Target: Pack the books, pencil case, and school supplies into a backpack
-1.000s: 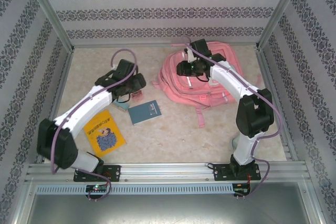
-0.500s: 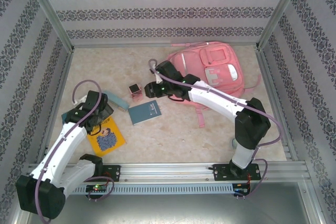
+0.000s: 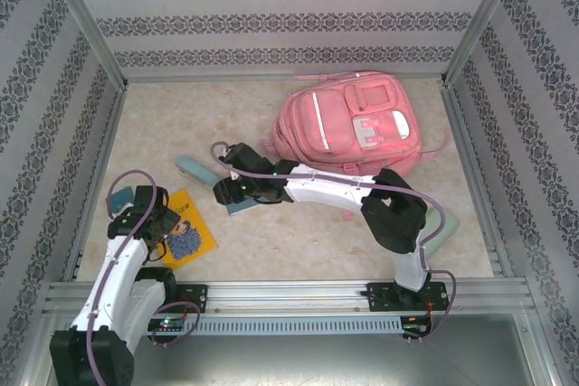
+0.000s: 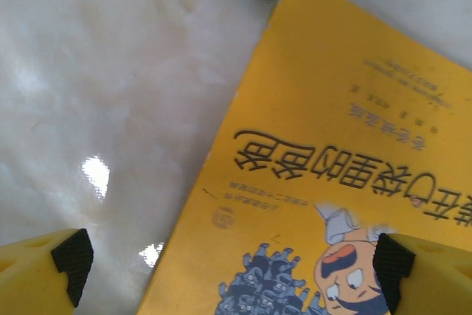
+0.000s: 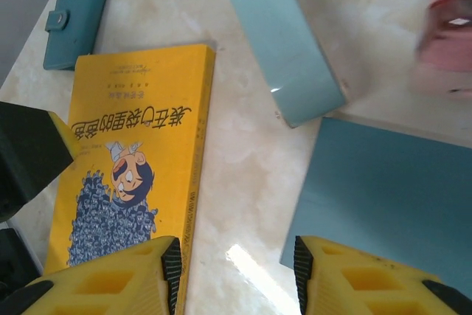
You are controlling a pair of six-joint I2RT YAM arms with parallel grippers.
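The pink backpack [image 3: 362, 124] lies at the back right. A yellow book [image 3: 194, 234] [image 4: 332, 182] [image 5: 129, 160] lies flat at the near left, and my left gripper [image 3: 161, 223] [image 4: 232, 271] hangs open just above it. My right gripper [image 3: 222, 194] [image 5: 236, 271] stands open over bare table between the yellow book and a grey-teal book [image 3: 242, 208] [image 5: 391, 189]. A pale teal oblong case [image 3: 197, 169] [image 5: 280, 42] and a dark teal snap pouch [image 3: 122, 196] [image 5: 74, 16] lie nearby; I cannot tell which is the pencil case. A blurred pinkish cube [image 5: 450, 35] sits beyond.
My right arm stretches low across the table from the right base to the books. A pale teal object [image 3: 441, 226] lies by that arm's elbow. Metal frame posts and patterned walls close in the table on three sides.
My right arm swung from the backpack leftward down to the books. My left arm drew back to the near left and opened wide over the yellow book.
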